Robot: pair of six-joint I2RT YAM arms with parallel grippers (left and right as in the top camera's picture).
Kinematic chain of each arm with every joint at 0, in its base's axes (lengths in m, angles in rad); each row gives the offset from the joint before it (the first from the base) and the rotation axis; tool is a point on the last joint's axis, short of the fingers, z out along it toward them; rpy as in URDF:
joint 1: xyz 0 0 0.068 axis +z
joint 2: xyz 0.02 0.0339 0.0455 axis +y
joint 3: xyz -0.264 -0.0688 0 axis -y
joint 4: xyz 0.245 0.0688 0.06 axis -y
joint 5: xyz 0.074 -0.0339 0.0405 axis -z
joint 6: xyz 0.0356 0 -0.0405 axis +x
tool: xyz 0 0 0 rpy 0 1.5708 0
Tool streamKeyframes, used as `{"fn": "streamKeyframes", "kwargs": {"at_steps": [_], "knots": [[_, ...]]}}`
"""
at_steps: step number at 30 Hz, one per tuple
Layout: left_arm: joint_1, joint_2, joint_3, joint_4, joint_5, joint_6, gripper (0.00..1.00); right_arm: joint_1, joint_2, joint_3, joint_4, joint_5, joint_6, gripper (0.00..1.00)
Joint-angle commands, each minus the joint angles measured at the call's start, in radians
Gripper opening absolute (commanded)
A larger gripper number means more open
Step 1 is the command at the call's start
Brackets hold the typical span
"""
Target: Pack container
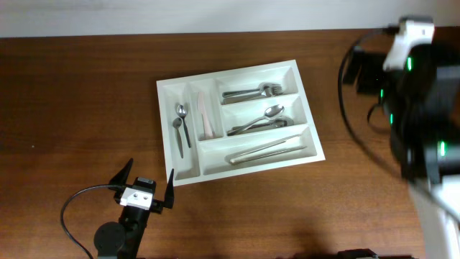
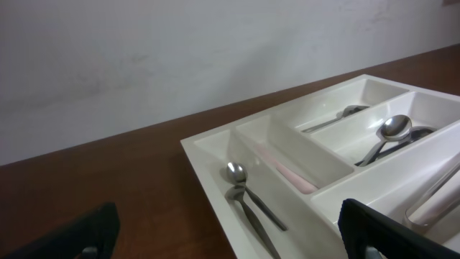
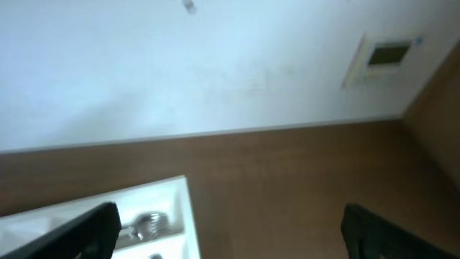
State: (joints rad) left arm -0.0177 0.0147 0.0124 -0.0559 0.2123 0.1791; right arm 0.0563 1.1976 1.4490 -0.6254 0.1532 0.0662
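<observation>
At lower left of the overhead frame, the left gripper (image 1: 150, 176) is seen with black jaws spread wide, empty. Centred on the dark wood-grain table (image 1: 72, 93), the container (image 1: 237, 71), a smooth white plastic tray, is laid slightly askew. Slim steel spoons (image 1: 182, 111), a pale pink strip (image 1: 205, 115), possibly a knife, forks (image 1: 248, 93) and tongs (image 1: 266, 150) are lodged in its compartments. At right, the right gripper (image 3: 230, 237) is shown parted, empty.
</observation>
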Motion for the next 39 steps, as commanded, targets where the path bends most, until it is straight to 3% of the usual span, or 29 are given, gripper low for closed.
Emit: {"fn": "streamKeyframes", "kwargs": {"at_steps": [1, 5, 13, 18, 26, 39], "knots": [[-0.004, -0.010, -0.004, -0.006, -0.006, -0.005, 0.99, 0.017, -0.181, -0.154, 0.092, -0.008, -0.006, 0.99], [-0.004, -0.010, -0.004, -0.006, -0.006, -0.005, 0.99, 0.016, -0.391, -0.352, 0.226, -0.058, -0.006, 0.99], [-0.004, -0.010, -0.004, -0.006, -0.006, -0.005, 0.99, 0.015, -0.740, -0.623, 0.287, -0.097, -0.006, 0.99], [-0.004, -0.010, -0.004, -0.006, -0.006, -0.005, 0.99, -0.013, -0.892, -0.824, 0.513, -0.124, -0.006, 0.99], [-0.004, -0.010, -0.004, -0.006, -0.006, -0.005, 0.99, -0.045, -1.038, -1.090, 0.757, -0.196, -0.006, 0.99], [-0.004, -0.009, -0.004, -0.006, -0.006, -0.005, 0.99, -0.043, -1.194, -1.255, 0.785, -0.202, -0.006, 0.99]]}}
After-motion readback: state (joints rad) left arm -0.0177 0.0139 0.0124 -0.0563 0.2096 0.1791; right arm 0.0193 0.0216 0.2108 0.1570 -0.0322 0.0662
